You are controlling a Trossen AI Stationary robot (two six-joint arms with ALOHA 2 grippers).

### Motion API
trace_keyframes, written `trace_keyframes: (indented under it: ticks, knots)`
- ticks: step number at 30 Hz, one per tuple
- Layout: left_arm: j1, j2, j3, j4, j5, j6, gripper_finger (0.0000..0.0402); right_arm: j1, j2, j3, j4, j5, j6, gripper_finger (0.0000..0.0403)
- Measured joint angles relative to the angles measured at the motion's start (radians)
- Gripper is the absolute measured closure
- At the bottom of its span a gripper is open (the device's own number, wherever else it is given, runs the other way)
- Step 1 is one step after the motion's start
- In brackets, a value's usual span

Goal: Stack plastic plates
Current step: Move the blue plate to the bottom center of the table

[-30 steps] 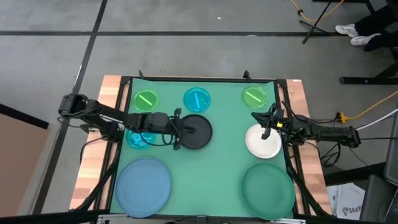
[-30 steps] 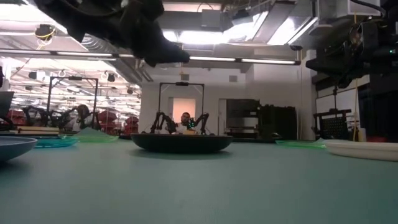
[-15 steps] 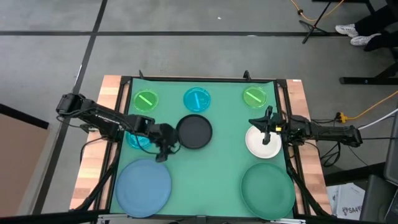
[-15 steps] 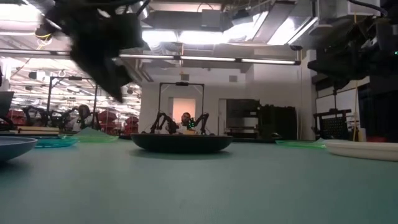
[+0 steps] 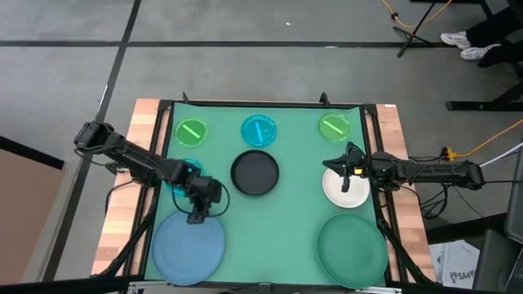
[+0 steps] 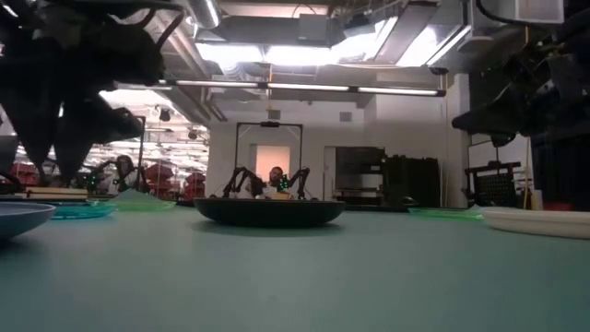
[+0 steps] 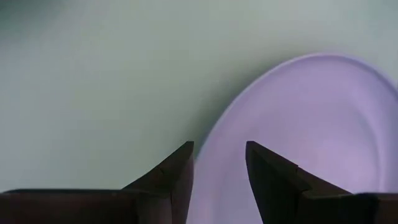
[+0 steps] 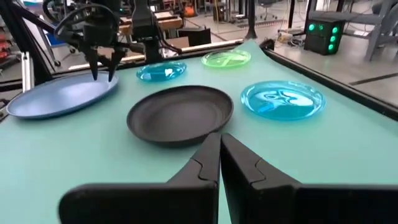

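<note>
My left gripper points down, open, above the far rim of the large blue plate; in its wrist view the fingertips straddle that rim without touching. My right gripper is shut and hovers over the white plate. The black plate lies mid-table and the dark green plate at the near right. Small bright green plates and a cyan one line the far edge. Another cyan plate lies partly under the left arm.
All plates lie flat on the green mat, which has bare room between the black plate and the near edge. Wooden table borders flank it. Across the room stand other robot stations and a person.
My left gripper has swung from over the black plate toward the table's near left, tipped to point downward, and now stands over the blue plate's far rim. The plates have stayed where they were.
</note>
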Motion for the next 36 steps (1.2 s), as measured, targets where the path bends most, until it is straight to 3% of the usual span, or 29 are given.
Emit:
trace_keyframes:
  ticks: [16, 24, 28, 36]
  knots:
    - [-0.011, 0.000, -0.130, -0.009, -0.043, -0.027, 0.0263, 0.000, 0.013, 0.000, 0.014, 0.008, -0.055, 0.0393]
    - [-0.010, -0.003, -0.178, 0.021, 0.020, -0.072, 0.0265, 0.000, 0.013, 0.000, 0.014, 0.003, -0.056, 0.0393]
    - [0.003, -0.002, -0.180, 0.047, 0.031, -0.057, 0.0289, 0.000, 0.013, 0.000, 0.015, 0.040, -0.046, 0.0393]
    - [0.022, 0.002, -0.183, 0.109, 0.062, -0.044, 0.0373, 0.000, 0.013, 0.000, 0.015, 0.062, -0.039, 0.0393]
